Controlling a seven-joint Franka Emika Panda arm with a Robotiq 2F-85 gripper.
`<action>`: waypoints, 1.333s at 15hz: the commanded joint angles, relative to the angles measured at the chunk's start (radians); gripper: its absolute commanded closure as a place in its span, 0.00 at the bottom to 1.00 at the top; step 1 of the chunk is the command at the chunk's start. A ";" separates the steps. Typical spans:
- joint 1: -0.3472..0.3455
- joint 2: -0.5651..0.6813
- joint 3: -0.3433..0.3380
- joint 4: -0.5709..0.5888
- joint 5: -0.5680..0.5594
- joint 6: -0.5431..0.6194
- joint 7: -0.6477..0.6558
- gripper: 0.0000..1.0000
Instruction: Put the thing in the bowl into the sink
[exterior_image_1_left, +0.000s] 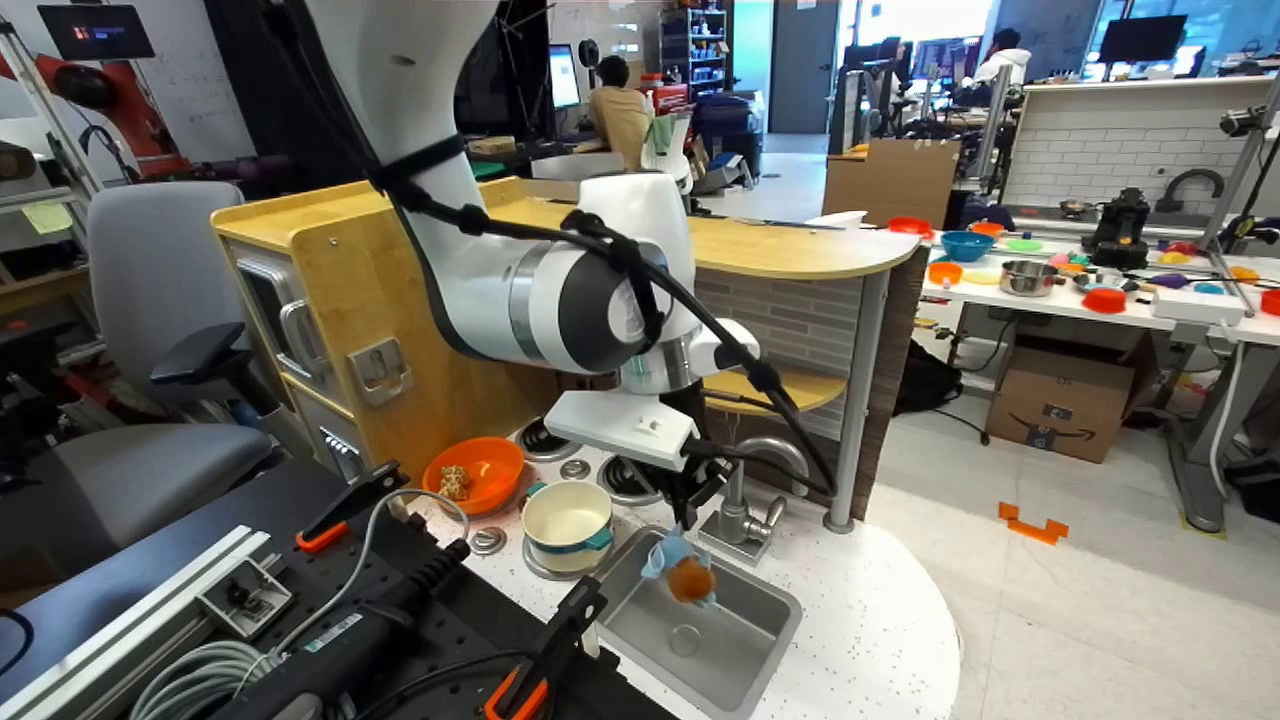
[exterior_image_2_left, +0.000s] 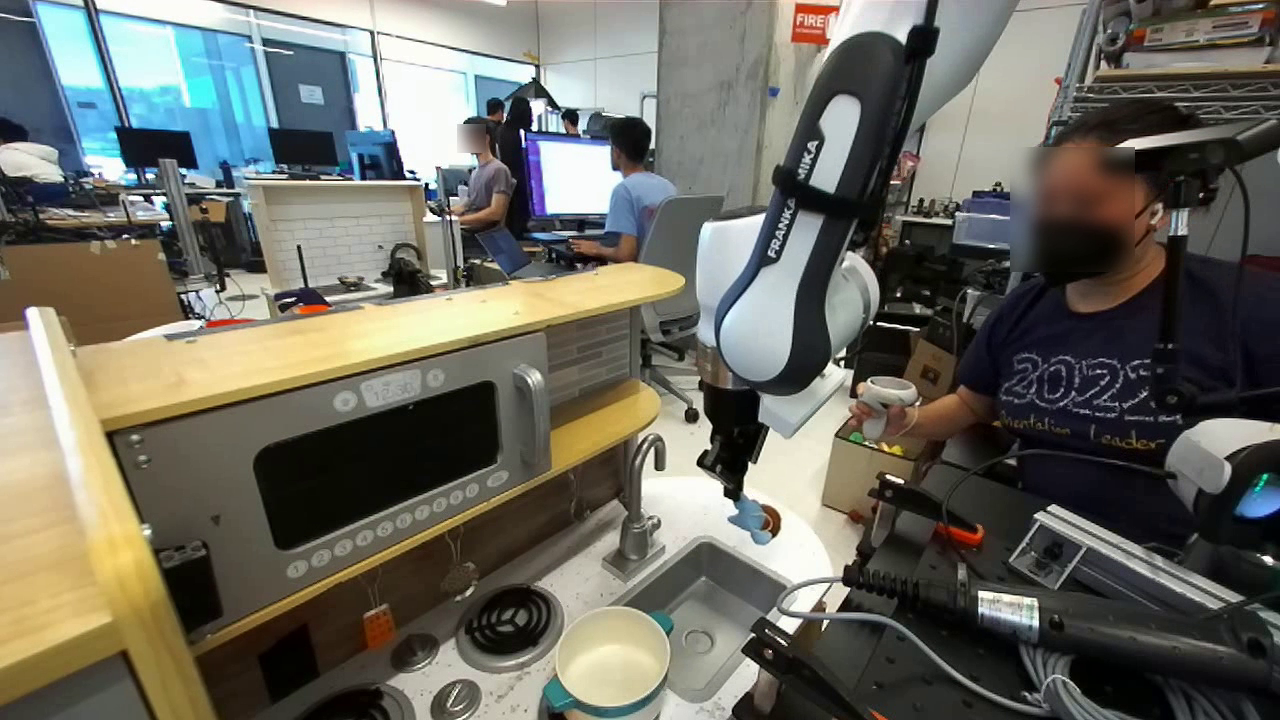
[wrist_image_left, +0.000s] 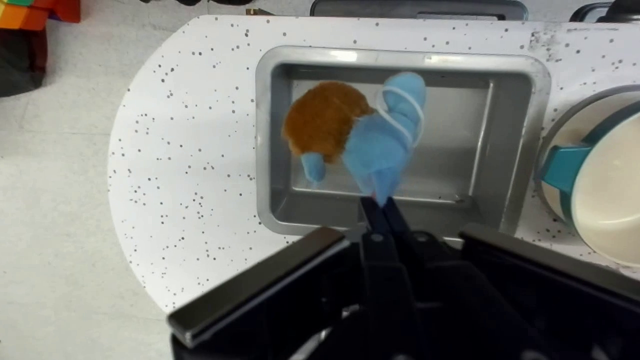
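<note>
Yellow wood makes up the kitchen (exterior_image_2_left: 400, 322), and in front of it bends the white robot arm (exterior_image_1_left: 480, 290), above a white counter (exterior_image_1_left: 870, 630) flecked with dark spots. Set into the counter is the sink (wrist_image_left: 440, 155), a grey metal basin with a raised rim; both exterior views show the round drain (exterior_image_1_left: 685, 640) in its floor, and the wrist view looks down into it. In an exterior view a carton (exterior_image_2_left: 865, 488) stands well apart from the counter, with coloured bits (exterior_image_2_left: 888, 448) at its top, too small to name. A silver faucet (exterior_image_2_left: 638, 500) rises just beside the sink, its spout arched. Near one short end of the sink a cream pot (exterior_image_1_left: 567, 515) stands upright, with teal handles and its pale inside showing. The orange bowl (exterior_image_1_left: 495, 468) is just beside the pot, near the wood. The gripper (wrist_image_left: 380, 204) points down, its fingers (wrist_image_left: 371, 214) narrow, the tips pinching one end of a toy (wrist_image_left: 367, 137). That toy hangs above the sink, a furry brown round joined to blue cloth, with a white loop across the blue. Smallest is a tan-brown piece (exterior_image_1_left: 455, 483) lying in the bowl, off to one side, its details too fine to tell.
</note>
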 joint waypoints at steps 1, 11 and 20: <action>0.055 0.138 -0.049 0.101 -0.015 0.039 0.032 1.00; 0.180 0.412 -0.143 0.321 0.006 0.081 0.107 0.98; 0.220 0.450 -0.153 0.349 0.001 0.086 0.108 0.23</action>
